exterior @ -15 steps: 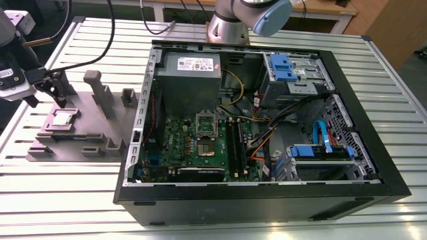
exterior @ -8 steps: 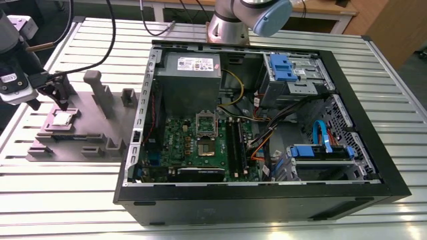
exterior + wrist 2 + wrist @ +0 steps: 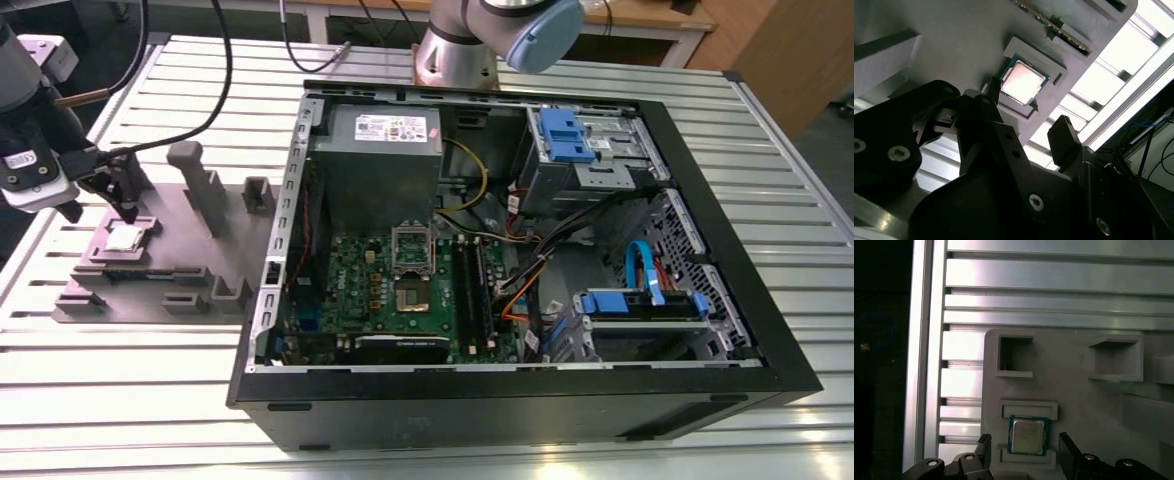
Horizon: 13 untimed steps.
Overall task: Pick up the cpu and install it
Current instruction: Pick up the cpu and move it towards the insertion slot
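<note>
Inside a shallow pocket of the grey plate [image 3: 200, 255], at the exterior view's left, the cpu [image 3: 1027, 434] lies flat, not yet lifted. We see the gripper [image 3: 1025, 450] just over it, fingers wide apart, one at each side, holding nothing. We judge the task to be at its beginning (even the pick-up is not done); the socket [image 3: 411, 296] in the open computer case [image 3: 747, 330] looks empty.

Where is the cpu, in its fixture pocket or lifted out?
In its pocket: the cpu lies flat in a recess of the grey fixture plate, with the open gripper straddling it, not gripping.
</note>
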Motion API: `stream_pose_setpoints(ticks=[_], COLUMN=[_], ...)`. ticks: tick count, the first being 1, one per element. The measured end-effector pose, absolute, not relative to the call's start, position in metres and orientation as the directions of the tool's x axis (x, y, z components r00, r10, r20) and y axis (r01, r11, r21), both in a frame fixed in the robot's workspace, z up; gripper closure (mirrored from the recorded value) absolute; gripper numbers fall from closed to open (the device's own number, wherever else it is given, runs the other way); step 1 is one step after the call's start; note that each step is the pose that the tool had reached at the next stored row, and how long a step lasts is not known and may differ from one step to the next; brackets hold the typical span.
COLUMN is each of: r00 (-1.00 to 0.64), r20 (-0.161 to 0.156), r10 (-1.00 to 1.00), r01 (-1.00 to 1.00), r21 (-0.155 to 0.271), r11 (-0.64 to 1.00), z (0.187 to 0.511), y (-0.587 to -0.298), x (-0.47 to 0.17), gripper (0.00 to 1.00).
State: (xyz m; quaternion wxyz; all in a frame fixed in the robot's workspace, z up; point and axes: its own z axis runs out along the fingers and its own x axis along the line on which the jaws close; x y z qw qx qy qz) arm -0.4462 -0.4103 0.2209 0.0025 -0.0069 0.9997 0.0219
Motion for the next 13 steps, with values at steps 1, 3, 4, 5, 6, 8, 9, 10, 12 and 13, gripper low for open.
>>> stream_pose_setpoints(ticks=[1, 3, 4, 5, 6, 8, 9, 10, 12, 13], r00=[-1.0, -1.0, -1.0, -1.0, -1.0, -1.0, -1.0, -1.0, -1.0, -1.0], r20=[-0.006, -0.005, -0.004, -0.004, -0.003, -0.002, -0.001, -0.001, -0.001, -0.001], r10=[-0.014, -0.013, -0.012, -0.009, -0.007, -0.002, -0.001, 0.0, 0.0, 0.0], r01=[-0.014, -0.013, -0.012, -0.009, -0.007, -0.002, -0.001, 0.0, 0.0, 0.0], r21=[0.044, 0.044, 0.044, 0.044, 0.044, 0.044, 0.044, 0.044, 0.044, 0.044], r11=[0.999, 0.999, 0.999, 0.999, 0.999, 0.999, 0.999, 0.999, 0.999, 0.999], z=[0.22, 0.219, 0.218, 0.216, 0.214, 0.211, 0.21, 0.208, 0.205, 0.203], y=[-0.41, -0.41, -0.41, -0.411, -0.411, -0.411, -0.411, -0.411, -0.411, -0.411], x=[-0.446, -0.446, -0.446, -0.446, -0.446, -0.446, -0.445, -0.445, -0.445, -0.445], gripper=[0.35, 0.35, 0.35, 0.35, 0.35, 0.35, 0.35, 0.35, 0.35, 0.35])
